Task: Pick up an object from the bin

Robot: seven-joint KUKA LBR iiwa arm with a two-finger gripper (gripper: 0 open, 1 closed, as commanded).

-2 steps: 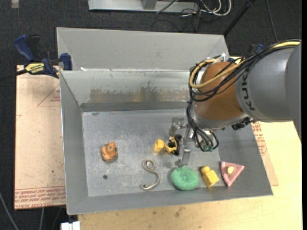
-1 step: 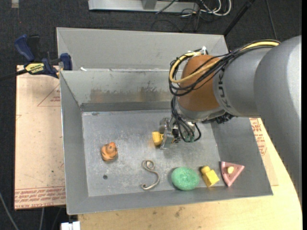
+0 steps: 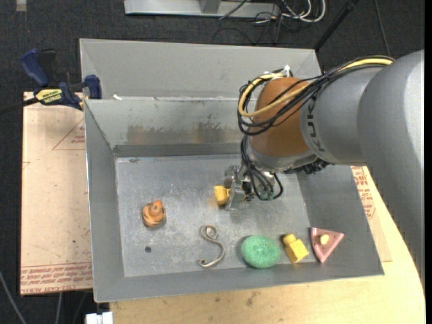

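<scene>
So the arm comes in from the right and bends down into the grey bin, with its orange cover and a bundle of yellow and black cables sitting over the back-right part of the floor. The gripper is down low near the middle of the bin, right by a small yellow piece that sits just off its left side. They look like they're touching, but the tip is a dark tangle of metal and wire from this angle, so I honestly can't tell whether the hand is apart, together or clamped on that yellow bit. Everything else is spread out and well clear of it. There's an orange knob-looking thing standing alone on the left of the floor, and an S-shaped metal hook lying flat towards the front, below and a bit left of the gripper. Along the front wall to the right of the hook there's a little row: a round green lump, then a yellow block just beside it, then a pink triangle with a pale spot in its middle. The block and the triangle are close to each other, maybe touching.
</scene>
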